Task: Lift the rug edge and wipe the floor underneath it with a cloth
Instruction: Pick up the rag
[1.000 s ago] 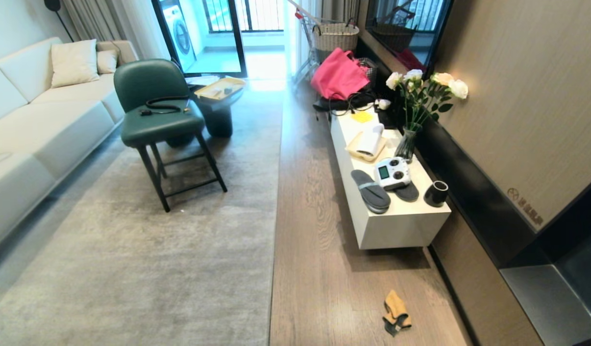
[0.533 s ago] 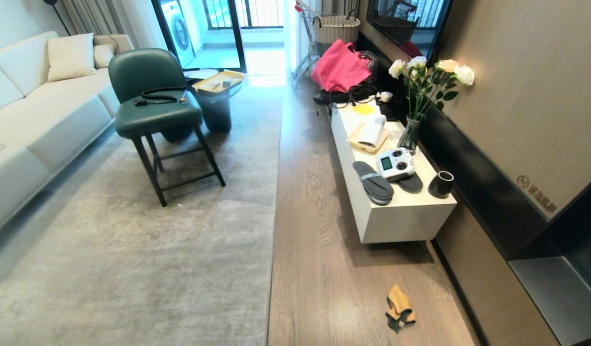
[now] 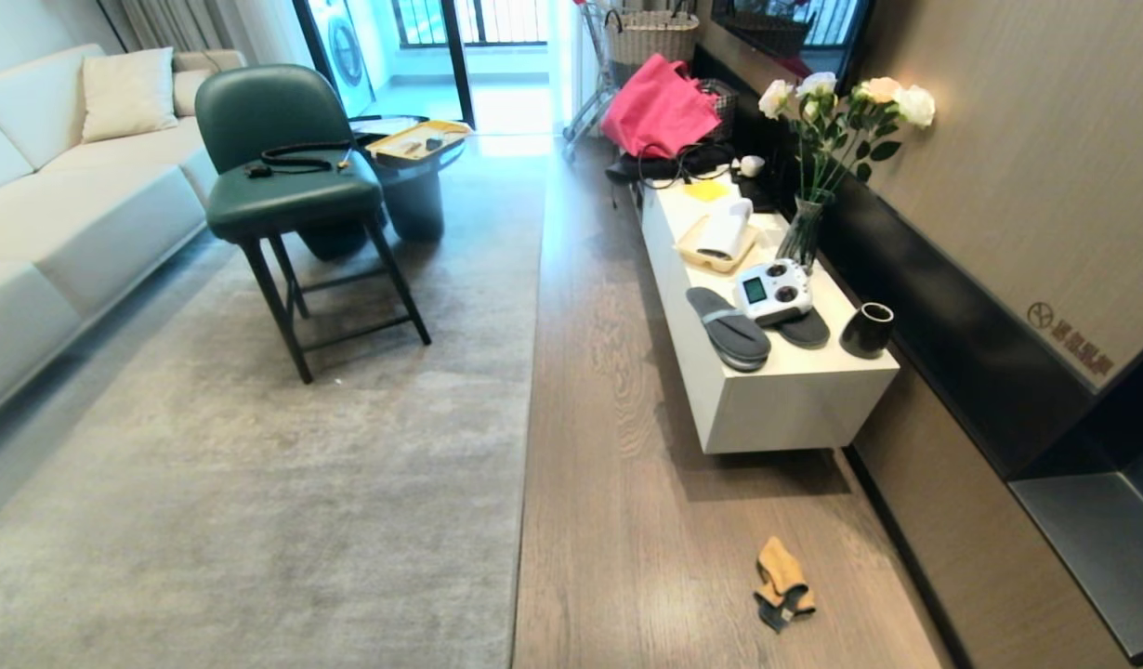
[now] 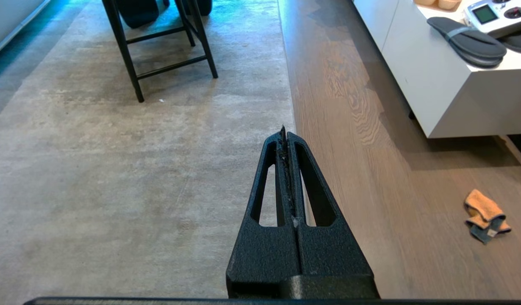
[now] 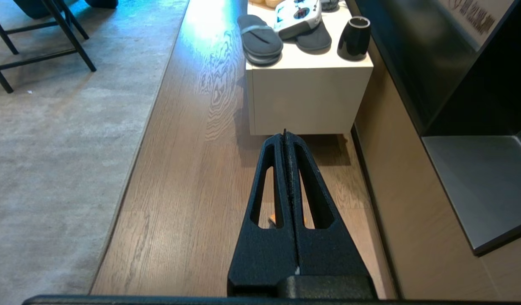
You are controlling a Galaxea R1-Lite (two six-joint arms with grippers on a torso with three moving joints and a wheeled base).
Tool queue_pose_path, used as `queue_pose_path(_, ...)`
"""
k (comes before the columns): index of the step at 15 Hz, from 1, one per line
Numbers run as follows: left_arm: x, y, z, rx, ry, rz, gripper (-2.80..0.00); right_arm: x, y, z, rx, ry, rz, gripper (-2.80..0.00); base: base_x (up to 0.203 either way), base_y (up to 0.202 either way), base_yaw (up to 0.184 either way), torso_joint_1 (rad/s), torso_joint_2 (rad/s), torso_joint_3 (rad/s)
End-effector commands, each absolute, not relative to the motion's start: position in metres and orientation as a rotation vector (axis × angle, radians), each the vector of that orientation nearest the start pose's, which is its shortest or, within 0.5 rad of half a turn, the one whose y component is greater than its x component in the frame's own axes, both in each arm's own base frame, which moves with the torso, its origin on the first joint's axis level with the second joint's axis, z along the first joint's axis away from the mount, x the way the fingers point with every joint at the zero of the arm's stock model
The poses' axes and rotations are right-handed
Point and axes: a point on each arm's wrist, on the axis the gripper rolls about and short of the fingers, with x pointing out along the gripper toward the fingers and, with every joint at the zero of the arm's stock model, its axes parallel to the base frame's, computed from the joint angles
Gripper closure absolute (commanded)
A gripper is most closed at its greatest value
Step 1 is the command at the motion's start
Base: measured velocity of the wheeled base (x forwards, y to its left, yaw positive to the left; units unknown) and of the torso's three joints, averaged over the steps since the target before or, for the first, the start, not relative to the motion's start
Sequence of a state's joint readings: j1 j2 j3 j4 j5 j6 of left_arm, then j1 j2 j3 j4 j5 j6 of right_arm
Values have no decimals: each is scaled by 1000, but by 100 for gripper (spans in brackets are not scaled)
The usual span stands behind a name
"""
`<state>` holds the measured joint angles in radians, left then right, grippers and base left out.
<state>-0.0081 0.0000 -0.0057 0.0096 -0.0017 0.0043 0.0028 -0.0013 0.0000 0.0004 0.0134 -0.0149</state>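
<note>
The pale grey rug's straight edge (image 3: 525,465) runs away from me down the middle of the head view, lying flat on the brown wood-grain floor (image 3: 618,483). The orange-tan cloth (image 3: 783,585) with its dark grey part lies crumpled on the floor near the right wall. Neither arm shows in the head view. My left gripper (image 4: 284,133) is shut and empty, hanging above the rug edge (image 4: 291,110), with the cloth (image 4: 485,215) off to its side. My right gripper (image 5: 285,134) is shut and empty above the floor, and a sliver of the cloth (image 5: 272,218) shows through its finger cut-outs.
A green chair (image 3: 283,186) stands on the rug, with a dark round side table (image 3: 413,200) behind it and a white sofa (image 3: 60,214) at left. A low white cabinet (image 3: 785,409) along the right wall carries slippers, a controller, a dark cup and a vase. A pink bag (image 3: 660,107) sits beyond.
The whole head view has shifted as the camera moved: the far furniture slid up the picture. Nothing in the room has moved.
</note>
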Motion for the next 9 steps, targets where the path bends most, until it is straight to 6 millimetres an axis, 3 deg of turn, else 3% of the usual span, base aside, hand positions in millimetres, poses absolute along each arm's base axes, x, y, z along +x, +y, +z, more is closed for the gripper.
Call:
queue_pose_path(1,-23,0,76,5,3,-9,0,-23,0,75,-15,0,17,0,0,0,0,-106,499,378)
queue_pose_path(9,-23,0,76,5,3,-9,0,-23,0,75,-15,0,17,0,0,0,0,-64,468,393)
